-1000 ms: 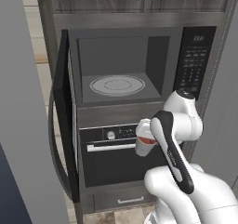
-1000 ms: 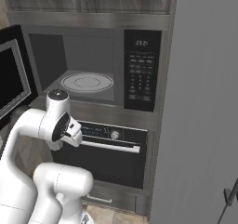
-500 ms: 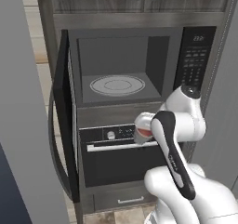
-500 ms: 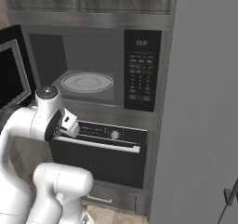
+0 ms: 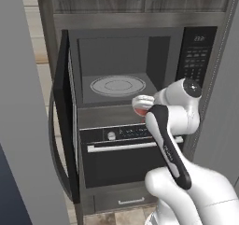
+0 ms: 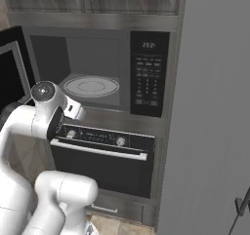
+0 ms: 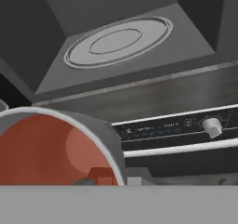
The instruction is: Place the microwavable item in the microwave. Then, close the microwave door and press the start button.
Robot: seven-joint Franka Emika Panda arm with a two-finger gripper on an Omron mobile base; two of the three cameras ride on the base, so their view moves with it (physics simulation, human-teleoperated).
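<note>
Small pale grey-white tapered cup, empty, with reddish-orange inside, carried tipped just in front of the open cavity, a little below the level of the cavity floor and toward its right side. Close in the hand view, with the rim wide and the bare red inside showing. Two-finger gripper behind the cup and pinching its wall, one fingertip inside the cup and the other outside; exact opening not possible to tell.

Ahead and above: built-in black microwave with grey cavity, and the round glass turntable bare in the middle. Wide black door swung fully out to the left, well apart from the cup. Below the cup, knobbed black oven with horizontal silver handle.

For this step, judged best: lift first until the cup bottom is above the front lip of the cavity, then move forward and slightly left toward the turntable centre. Keep the motion slow. Lower until touching the glass before releasing.
</note>
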